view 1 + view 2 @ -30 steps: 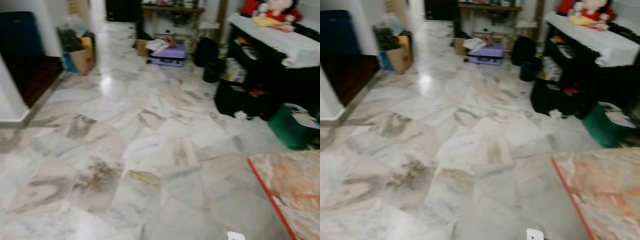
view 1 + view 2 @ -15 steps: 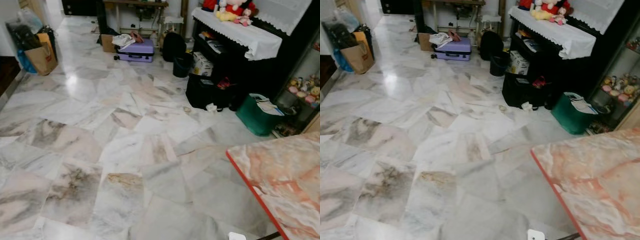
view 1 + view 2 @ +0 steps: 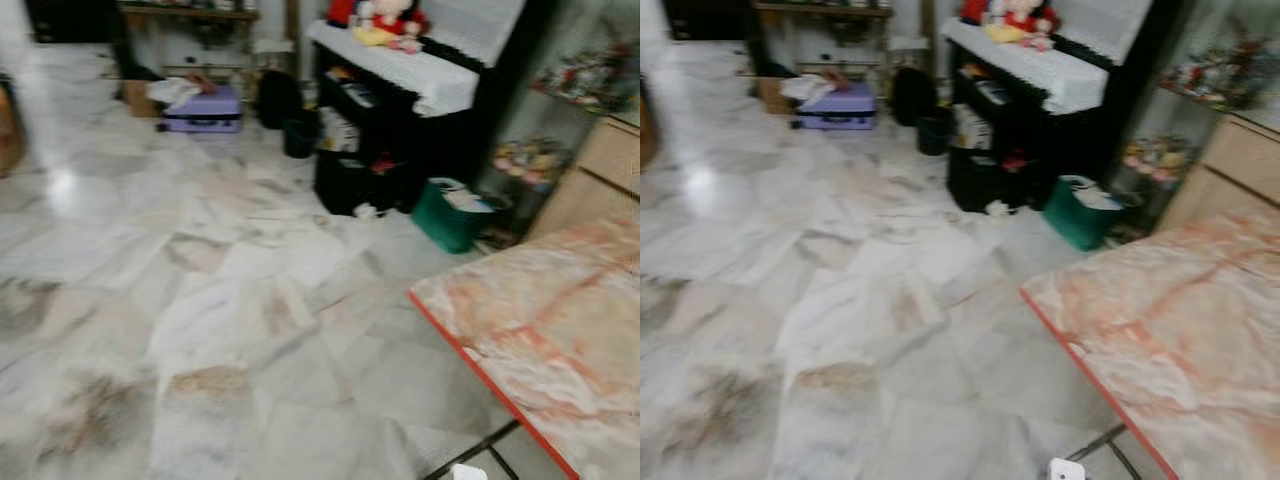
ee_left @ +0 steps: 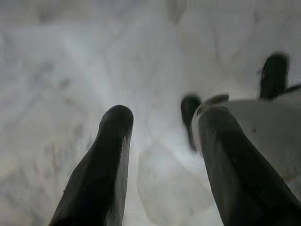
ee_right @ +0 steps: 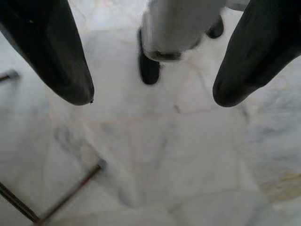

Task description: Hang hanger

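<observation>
Both grippers, left (image 4: 160, 160) and right (image 5: 150, 89), hang apart and empty over marble floor (image 3: 200, 300) (hanger apparently unfetched).

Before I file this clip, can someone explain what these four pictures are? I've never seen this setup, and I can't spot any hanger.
This is a walking humanoid robot with two arms, each ending in a hand of two long black fingers. The two wide pictures come from a stereo camera on its head, looking down at a marble floor. They are blurred. At the right is a table with a pinkish marbled top and red edge. Further back stand a green bin, a dark shelf unit with a white cloth and soft toys, and a purple suitcase.

The other two pictures come from wrist cameras. The left hand and right hand both hang over the floor, fingers apart, holding nothing. No hanger is visible.
</observation>
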You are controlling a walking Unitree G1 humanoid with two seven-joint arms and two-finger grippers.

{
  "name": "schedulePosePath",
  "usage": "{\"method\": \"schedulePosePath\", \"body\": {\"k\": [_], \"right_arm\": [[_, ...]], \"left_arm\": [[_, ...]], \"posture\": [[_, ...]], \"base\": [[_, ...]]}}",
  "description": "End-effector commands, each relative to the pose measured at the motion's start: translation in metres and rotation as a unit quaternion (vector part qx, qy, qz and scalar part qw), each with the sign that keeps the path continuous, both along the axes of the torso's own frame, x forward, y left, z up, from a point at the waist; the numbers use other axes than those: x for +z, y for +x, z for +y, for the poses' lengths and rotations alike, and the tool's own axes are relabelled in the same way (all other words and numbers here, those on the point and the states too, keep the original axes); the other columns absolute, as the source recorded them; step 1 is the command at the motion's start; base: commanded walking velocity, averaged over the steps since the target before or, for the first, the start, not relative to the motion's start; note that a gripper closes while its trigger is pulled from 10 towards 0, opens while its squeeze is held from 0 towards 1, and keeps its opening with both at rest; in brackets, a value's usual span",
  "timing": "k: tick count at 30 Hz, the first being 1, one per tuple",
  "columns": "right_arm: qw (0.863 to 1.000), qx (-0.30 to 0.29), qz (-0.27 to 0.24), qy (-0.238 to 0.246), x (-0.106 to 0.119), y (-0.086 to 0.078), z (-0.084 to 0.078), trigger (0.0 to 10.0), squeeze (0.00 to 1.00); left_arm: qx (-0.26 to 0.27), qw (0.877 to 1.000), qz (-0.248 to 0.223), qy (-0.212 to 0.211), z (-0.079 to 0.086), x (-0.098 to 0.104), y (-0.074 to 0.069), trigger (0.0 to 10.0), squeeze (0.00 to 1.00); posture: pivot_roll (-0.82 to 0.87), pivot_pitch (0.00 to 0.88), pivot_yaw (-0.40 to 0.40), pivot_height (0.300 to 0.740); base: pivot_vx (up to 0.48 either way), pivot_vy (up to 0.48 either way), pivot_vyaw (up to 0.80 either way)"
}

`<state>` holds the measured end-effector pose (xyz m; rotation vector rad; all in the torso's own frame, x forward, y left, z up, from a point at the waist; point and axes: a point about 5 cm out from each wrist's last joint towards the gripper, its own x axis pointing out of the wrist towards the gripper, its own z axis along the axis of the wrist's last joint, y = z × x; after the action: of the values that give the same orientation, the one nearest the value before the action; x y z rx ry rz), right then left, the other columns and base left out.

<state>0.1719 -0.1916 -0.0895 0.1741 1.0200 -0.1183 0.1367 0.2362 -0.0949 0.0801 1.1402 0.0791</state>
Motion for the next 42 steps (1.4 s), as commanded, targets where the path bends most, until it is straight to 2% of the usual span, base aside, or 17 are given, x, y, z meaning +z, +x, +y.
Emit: {"method": "schedulePosePath", "body": {"k": [1, 14, 33, 42], "right_arm": [[0.998, -0.019, -0.035, 0.048, 0.005, -0.003, -0.022, 10.0, 0.0], [0.998, -0.032, -0.036, 0.049, 0.004, -0.003, -0.022, 10.0, 0.0], [0.997, -0.037, -0.037, 0.053, 0.004, -0.001, -0.019, 10.0, 0.0], [0.997, -0.037, -0.039, 0.054, 0.005, 0.001, -0.019, 10.0, 0.0]], "left_arm": [[0.064, 0.991, -0.111, -0.032, -0.014, 0.028, 0.071, 10.0, 0.0], [0.042, 0.993, -0.107, -0.032, -0.019, 0.026, 0.068, 10.0, 0.0], [0.034, 0.994, -0.102, -0.033, -0.018, 0.02, 0.054, 10.0, 0.0], [0.025, 0.993, -0.107, -0.035, -0.023, 0.021, 0.058, 10.0, 0.0]], "posture": [[0.18, 0.0, -0.085, 0.74], [0.17, 0.0, -0.076, 0.74], [0.15, 0.0, -0.072, 0.74], [0.15, 0.0, -0.072, 0.74]], "base": [[0.0, 0.0, -0.8], [0.0, 0.0, -0.8], [0.0, 0.0, -0.8], [0.0, 0.0, -0.8]]}}
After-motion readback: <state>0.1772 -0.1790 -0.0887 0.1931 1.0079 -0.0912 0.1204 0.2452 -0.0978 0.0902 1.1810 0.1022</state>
